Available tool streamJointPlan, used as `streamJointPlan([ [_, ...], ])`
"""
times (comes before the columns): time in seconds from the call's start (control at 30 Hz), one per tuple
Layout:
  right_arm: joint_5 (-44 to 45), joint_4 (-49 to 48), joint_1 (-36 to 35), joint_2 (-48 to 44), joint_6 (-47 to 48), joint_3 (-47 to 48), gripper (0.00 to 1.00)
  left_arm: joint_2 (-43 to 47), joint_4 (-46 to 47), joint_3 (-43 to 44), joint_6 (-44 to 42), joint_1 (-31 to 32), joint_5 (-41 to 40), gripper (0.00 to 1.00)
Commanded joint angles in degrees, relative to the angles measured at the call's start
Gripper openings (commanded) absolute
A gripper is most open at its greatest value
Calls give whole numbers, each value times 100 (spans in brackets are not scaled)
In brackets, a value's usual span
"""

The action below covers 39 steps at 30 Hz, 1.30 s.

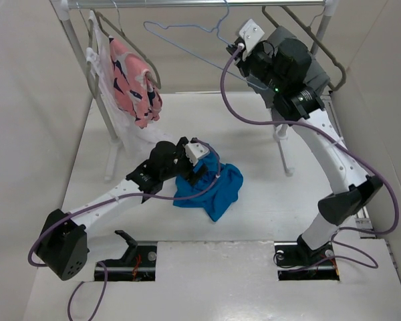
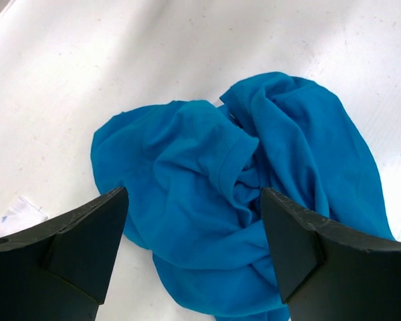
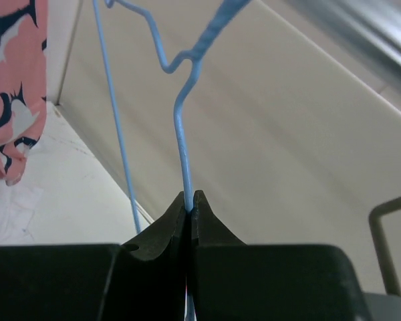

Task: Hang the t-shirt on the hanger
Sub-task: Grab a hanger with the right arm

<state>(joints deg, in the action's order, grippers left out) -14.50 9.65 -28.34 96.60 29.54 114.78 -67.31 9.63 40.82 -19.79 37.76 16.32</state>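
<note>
Left wrist view is showing my left pincer (image 2: 194,200) gaping above the crumpled t-shirt (image 2: 187,160) on the tabletop (image 2: 67,67), so I'm risking pinching several layers, while my right pincer (image 3: 189,200) is clamping the hanger (image 3: 182,134) wire.

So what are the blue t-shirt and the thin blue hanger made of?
The t-shirt looks like soft matte knit cloth, probably cotton: it lies crumpled in loose folds. The hanger looks like thin wire with a smooth light-blue coating, bent in tight kinks.
</note>
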Motion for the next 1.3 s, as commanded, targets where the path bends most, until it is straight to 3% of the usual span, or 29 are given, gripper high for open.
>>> streamJointPlan([
  [0.0, 439, -640, -251, -561, -221, -175, 0, 209, 347, -30, 81, -23, -119, 76],
  [0.23, 290, -640, -383, -1431, -221, -1323, 0, 157, 347, -30, 81, -23, -120, 59],
  [0.43, 483, -526, -383, -2967, -290, -3440, 0, -133, 83, 92, -51, 39, 301, 60],
  [0.53, 851, -54, -383, -3558, -361, -4041, 0, -519, -58, 434, -226, 91, 705, 61],
  [0.77, 1668, 1046, -330, -5211, -739, -5228, 0, -1583, -365, 998, -921, 153, 347, 61],
  [0.83, 1827, 1477, -330, -5668, -879, -5448, 0, -1750, -417, 1086, -1009, 153, 232, 55],
  [0.87, 1880, 1583, -330, -5800, -975, -5510, 0, -1751, -418, 1173, -1009, 153, 232, 34],
  [0.9, 1881, 1793, -330, -5923, -976, -5571, 0, -1803, -479, 1261, -957, 153, 179, 19],
  [0.97, 1881, 2083, -330, -6222, -1056, -5712, 0, -1803, -610, 1367, -877, 153, 179, 1],
  [1.27, 1336, 4764, -330, -7338, -1223, -5634, 0, -1865, -1498, 2509, -122, 153, -119, 0],
])
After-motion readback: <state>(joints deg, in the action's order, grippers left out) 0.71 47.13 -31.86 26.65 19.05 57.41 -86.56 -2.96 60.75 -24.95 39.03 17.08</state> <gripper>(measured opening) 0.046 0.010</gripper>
